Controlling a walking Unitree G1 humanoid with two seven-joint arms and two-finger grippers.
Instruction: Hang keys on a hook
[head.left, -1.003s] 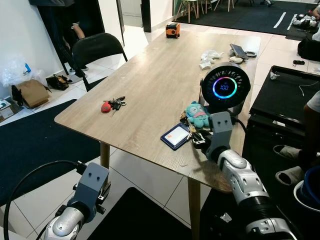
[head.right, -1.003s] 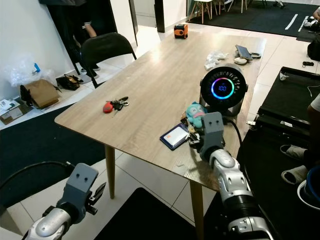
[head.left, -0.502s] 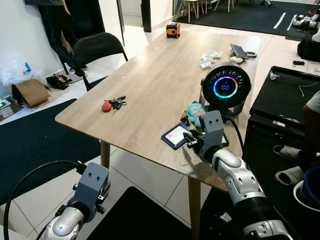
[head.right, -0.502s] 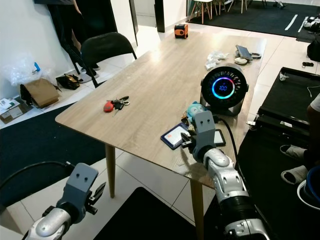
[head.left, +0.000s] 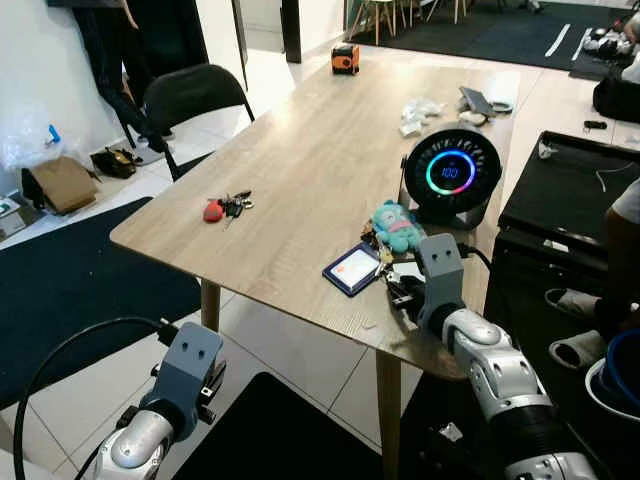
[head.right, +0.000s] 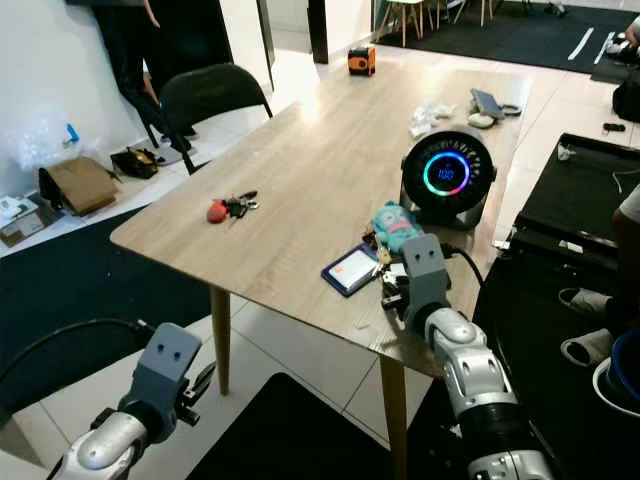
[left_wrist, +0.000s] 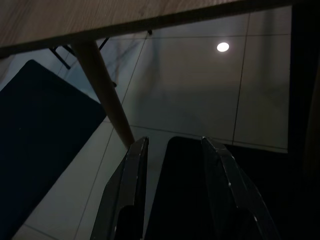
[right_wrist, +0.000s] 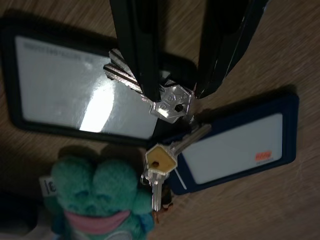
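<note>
- Keys (right_wrist: 170, 102) lie at the near right edge of the wooden counter (head.left: 310, 170), on a bunch with a teal plush toy (head.left: 396, 226), a blue card holder (head.left: 352, 269) and a black card holder (right_wrist: 80, 85).
- Right gripper (right_wrist: 172, 92) is down on that bunch, its two black fingers (right_wrist: 137, 60) set narrowly either side of the silver key's head, touching or almost touching it; whether they grip it cannot be told.
- A brass key (right_wrist: 156, 170) lies just beside the silver one, toward the plush toy.
- A round black device with a glowing ring (head.left: 451, 173) stands just beyond the bunch.
- A second set of keys with a red tag (head.left: 225, 208) lies well apart on the left side of the counter.
- Left gripper (left_wrist: 172, 150) hangs low below the counter's near edge over the tiled floor (left_wrist: 200, 85), fingers slightly apart and holding nothing.
- A black chair (head.left: 190, 95) stands at the far left.
</note>
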